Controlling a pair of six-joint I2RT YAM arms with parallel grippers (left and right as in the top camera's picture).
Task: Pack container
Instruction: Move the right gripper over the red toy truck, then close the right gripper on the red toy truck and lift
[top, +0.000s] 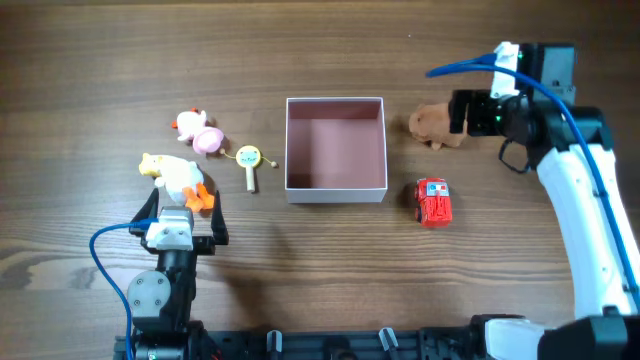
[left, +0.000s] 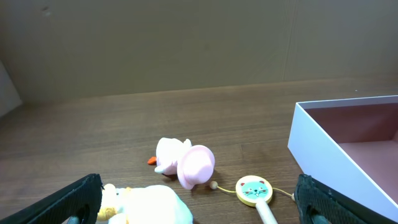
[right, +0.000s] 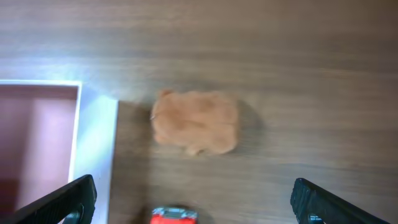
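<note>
The container (top: 335, 193) is a square white-walled box with a dusty pink inside, empty, at the table's middle. It also shows in the left wrist view (left: 323, 146) and the right wrist view (right: 94, 143). My right gripper (top: 462, 112) is open and empty, hovering by a brown plush toy (top: 434, 126), which lies just past its jaws (right: 196, 202) in the right wrist view (right: 196, 122). My left gripper (top: 184, 207) is open and empty, its jaws (left: 199, 211) above a white duck (left: 149, 204) with orange feet (top: 178, 178).
A red toy car (top: 433, 201) lies right of the container, below the plush, and shows in the right wrist view (right: 175, 216). A pink and white toy (top: 198, 131) and a cat-face rattle (top: 249, 160) lie left of the container, and both the toy (left: 185, 162) and the rattle (left: 254, 190) show in the left wrist view.
</note>
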